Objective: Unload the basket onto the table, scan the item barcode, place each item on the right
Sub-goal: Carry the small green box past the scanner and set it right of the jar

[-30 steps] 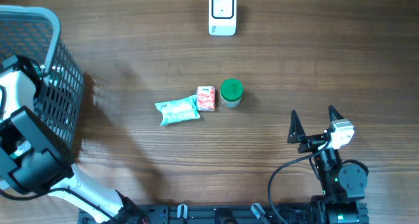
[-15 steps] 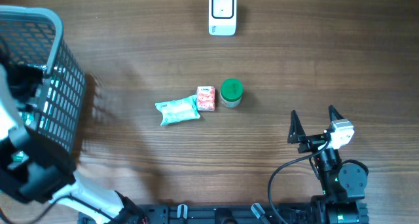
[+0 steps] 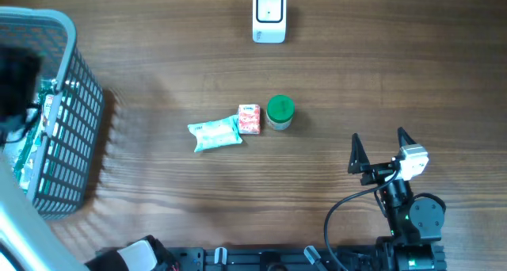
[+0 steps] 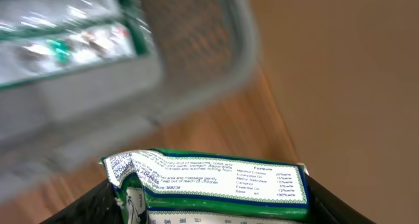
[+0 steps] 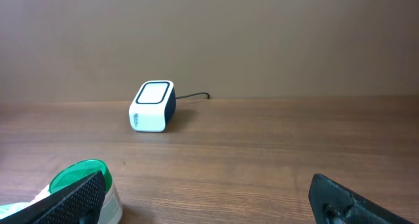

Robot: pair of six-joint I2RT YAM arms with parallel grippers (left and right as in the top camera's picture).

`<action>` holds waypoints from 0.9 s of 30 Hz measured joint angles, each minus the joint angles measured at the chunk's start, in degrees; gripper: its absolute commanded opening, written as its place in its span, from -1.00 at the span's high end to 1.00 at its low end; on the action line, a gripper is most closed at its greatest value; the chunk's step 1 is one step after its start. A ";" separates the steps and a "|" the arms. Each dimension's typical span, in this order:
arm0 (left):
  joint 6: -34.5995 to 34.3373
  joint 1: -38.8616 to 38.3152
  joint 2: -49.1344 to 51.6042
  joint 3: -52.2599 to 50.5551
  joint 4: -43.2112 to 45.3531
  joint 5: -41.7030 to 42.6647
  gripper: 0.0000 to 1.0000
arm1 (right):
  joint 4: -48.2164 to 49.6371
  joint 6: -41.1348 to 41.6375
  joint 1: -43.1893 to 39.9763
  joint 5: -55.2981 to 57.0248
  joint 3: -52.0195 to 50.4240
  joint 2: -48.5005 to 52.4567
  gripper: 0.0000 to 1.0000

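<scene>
Black fingers of the left hand (image 4: 206,207) are clamped on a green-and-white packet (image 4: 216,181), one finger at each short end. The packet reads sharp while everything behind it smears, so it prob. rides w/ the hand. Overhead shows this hand only as a dark blur at the counter's left edge, over the basket (image 3: 70,29). That's where the task's thing is: up in the grip, off the counter, just by the basket rim. More packets (image 3: 28,156) lie inside the basket.

Face toward the wrist cam is ingredient text. No barcode seen, and can't tell which side carries it.

Mid-counter lie a teal pack (image 3: 215,133), a small red-white box (image 3: 249,119) touching it, and a green-lid jar (image 3: 280,111) just beside the box. The scanner (image 3: 268,16) sits at the middle of the far edge, well apart from the left hand. The right hand (image 3: 380,148) is near the right end of the front edge, fingers spread wide, empty.

Risks:
- Packet is thin and floppy, so a quick swing could bend it or slide it out of the grip.
- Wrong face shown to the scanner window means no read; may need a wrist roll.
- A low carry could clip the basket rim or knock the mid-counter items, esp. the jar.
</scene>
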 measured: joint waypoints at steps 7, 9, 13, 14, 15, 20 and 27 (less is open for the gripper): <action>-1.36 -29.99 5.97 0.00 4.74 1.81 -0.34 | 0.00 0.00 0.00 0.02 0.00 0.00 -1.00; -1.81 -36.72 9.40 0.00 6.62 1.60 -0.35 | 0.00 0.00 0.00 0.02 0.00 0.00 -0.99; -2.23 -48.26 18.40 0.00 11.37 1.18 -0.36 | 0.00 0.00 0.00 0.02 0.00 0.00 -0.99; -2.27 -50.71 21.05 0.00 12.39 0.87 -0.36 | 0.00 0.00 0.00 0.02 0.00 0.00 -0.99; -2.38 -53.70 24.81 0.00 12.68 0.52 -0.37 | 0.00 0.00 0.00 0.02 0.00 0.00 -0.99; -2.38 -62.42 38.05 0.00 18.60 -1.03 -0.46 | 0.00 0.00 0.00 0.02 0.00 0.00 -0.99; 2.56 -70.71 49.99 0.00 27.47 -6.82 -0.54 | 0.00 0.00 0.00 0.02 0.00 0.00 -0.99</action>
